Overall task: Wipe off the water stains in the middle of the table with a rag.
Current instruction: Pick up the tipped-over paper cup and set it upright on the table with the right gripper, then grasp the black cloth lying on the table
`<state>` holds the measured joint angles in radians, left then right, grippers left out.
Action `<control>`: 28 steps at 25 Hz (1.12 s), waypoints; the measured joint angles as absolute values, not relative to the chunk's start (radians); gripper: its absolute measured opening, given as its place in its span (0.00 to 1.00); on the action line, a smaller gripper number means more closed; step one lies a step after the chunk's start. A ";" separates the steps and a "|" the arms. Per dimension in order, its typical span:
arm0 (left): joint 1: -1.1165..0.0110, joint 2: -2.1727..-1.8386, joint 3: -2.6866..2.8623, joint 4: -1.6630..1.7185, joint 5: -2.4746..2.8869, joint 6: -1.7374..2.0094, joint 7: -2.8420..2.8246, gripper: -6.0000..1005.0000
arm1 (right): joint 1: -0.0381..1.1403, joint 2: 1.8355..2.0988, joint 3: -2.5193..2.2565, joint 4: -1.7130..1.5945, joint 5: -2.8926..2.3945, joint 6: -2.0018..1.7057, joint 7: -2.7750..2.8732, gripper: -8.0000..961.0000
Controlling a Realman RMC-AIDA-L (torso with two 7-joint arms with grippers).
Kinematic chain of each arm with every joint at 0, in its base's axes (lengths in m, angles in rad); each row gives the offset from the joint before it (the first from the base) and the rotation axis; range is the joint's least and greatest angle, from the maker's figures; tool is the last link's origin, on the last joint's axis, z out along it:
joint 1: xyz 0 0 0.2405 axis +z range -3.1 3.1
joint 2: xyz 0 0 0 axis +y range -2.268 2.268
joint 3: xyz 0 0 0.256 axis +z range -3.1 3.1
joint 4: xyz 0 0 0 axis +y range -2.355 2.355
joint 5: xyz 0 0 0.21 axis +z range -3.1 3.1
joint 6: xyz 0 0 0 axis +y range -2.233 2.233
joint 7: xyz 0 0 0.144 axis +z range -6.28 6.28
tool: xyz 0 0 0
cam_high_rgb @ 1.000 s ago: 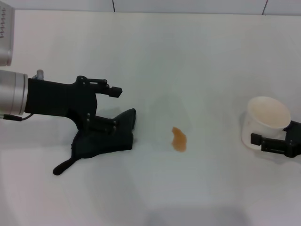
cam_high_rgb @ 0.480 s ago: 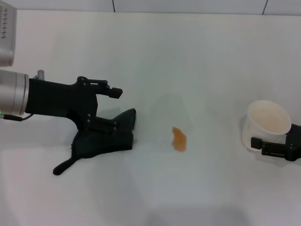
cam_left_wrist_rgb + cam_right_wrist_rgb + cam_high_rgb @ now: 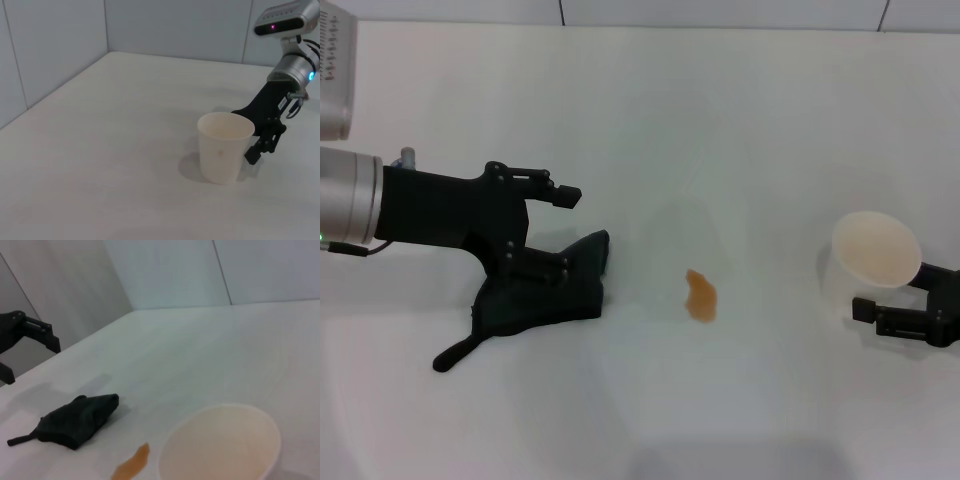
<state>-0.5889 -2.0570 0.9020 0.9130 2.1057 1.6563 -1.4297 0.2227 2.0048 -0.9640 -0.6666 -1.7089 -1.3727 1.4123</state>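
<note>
left gripper [image 3: 542, 232] jaws wide, above rag [image 3: 545, 295] | water stains [image 3: 700, 296] well beyond its fingertips on table [image 3: 650, 120] | risk: shallow pinch drops rag | right gripper [image 3: 895, 312] open beside cup [image 3: 870, 262], could tip

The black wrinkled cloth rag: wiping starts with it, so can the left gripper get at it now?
Probably yes. The left gripper hangs open right over the black wrinkled cloth rag, nothing between them; the right gripper sits far off by the translucent white cup.
</note>
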 joint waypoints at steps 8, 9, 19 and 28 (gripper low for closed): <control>-0.589 -2.057 0.902 0.913 2.106 1.654 -1.430 0.81 | 0.197 2.003 -0.962 -0.698 -1.709 -1.378 1.424 0.89; -0.589 -2.056 0.902 0.913 2.106 1.654 -1.430 0.81 | 0.193 2.003 -0.962 -0.700 -1.709 -1.380 1.425 0.89; -0.589 -2.055 0.900 0.913 2.106 1.654 -1.430 0.81 | 0.164 2.003 -0.961 -0.735 -1.719 -1.471 1.444 0.89; -0.589 -2.055 0.895 0.913 2.106 1.653 -1.428 0.81 | 0.104 2.005 -0.960 -0.879 -1.722 -1.550 1.498 0.89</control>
<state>-0.5891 -2.0549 0.8954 0.9126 2.1061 1.6529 -1.4276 0.1044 2.0048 -0.9601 -0.8789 -1.7224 -1.5496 1.4982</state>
